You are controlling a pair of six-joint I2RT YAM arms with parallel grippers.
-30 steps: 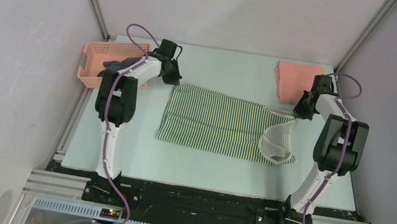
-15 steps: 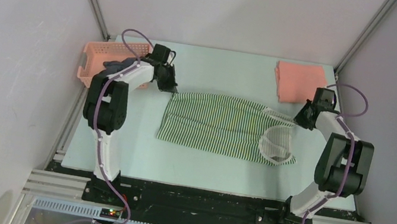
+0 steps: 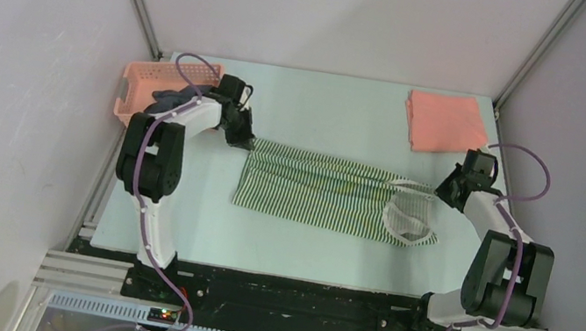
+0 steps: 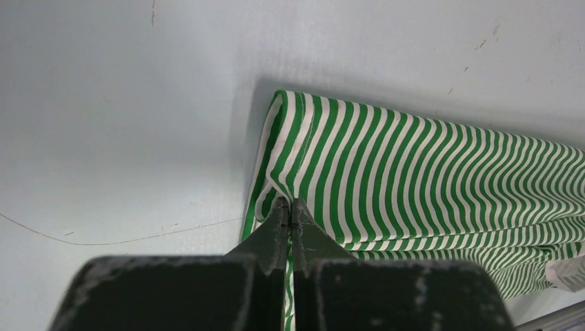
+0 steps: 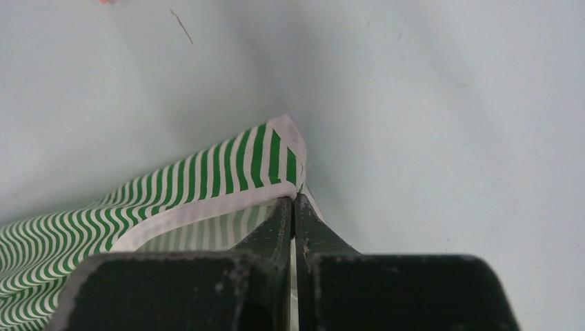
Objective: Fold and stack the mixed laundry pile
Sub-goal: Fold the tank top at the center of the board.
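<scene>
from above we see the whole green-and-white striped garment lying flat on the surface, to the right of the pink basket. its long axis runs straight away from the basket, white-trimmed neck end farthest off. only the wrist views show the grips: the left gripper is clamped on the striped corner nearest the basket, and the right gripper is pinched on the white-edged strap at the opposite end. only the top view shows the dark garment inside the basket and the folded salmon-pink shirt well to the basket's right.
</scene>
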